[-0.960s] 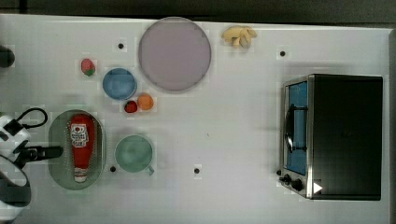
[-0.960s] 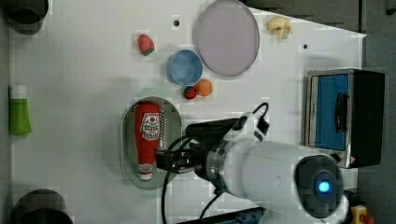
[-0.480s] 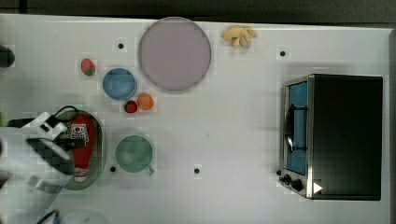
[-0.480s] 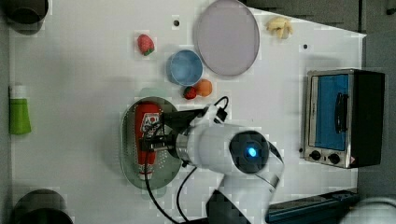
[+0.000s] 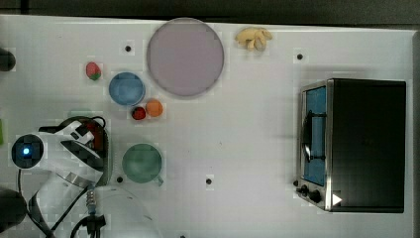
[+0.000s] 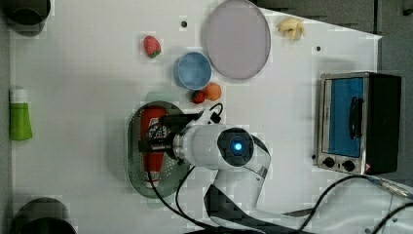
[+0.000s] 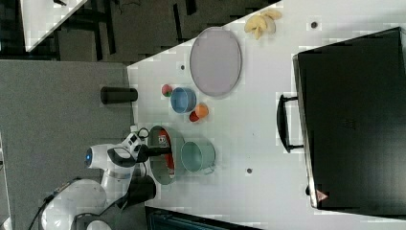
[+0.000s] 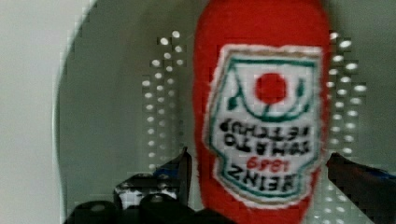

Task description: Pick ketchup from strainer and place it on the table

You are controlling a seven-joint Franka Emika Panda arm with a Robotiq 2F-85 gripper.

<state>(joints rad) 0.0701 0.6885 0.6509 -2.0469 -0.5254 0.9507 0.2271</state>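
The red squeeze ketchup bottle with a white printed label point(image 6: 155, 139) lies lengthwise in the pale green oval perforated plastic strainer point(image 6: 134, 161) on the white table point(image 5: 247, 144). The gripper point(image 8: 258, 161) hangs over it with fingers point(image 8: 183, 168) spread wide, one on each side of the bottle, not pinching it. Just beside the strainer stands a round teal cup point(image 5: 142, 163), which looks empty, as does the blue bowl point(image 5: 127, 88).

In the top view the robot arm point(image 5: 64, 153) covers most of the ketchup point(image 5: 96, 136) and the strainer point(image 5: 108, 158). In the left view the gripper point(image 6: 156, 139) hides the bottle's middle. In the wrist view the picture's edge cuts off both ends of the ketchup point(image 8: 261, 107) between the two fingers point(image 8: 180, 170).
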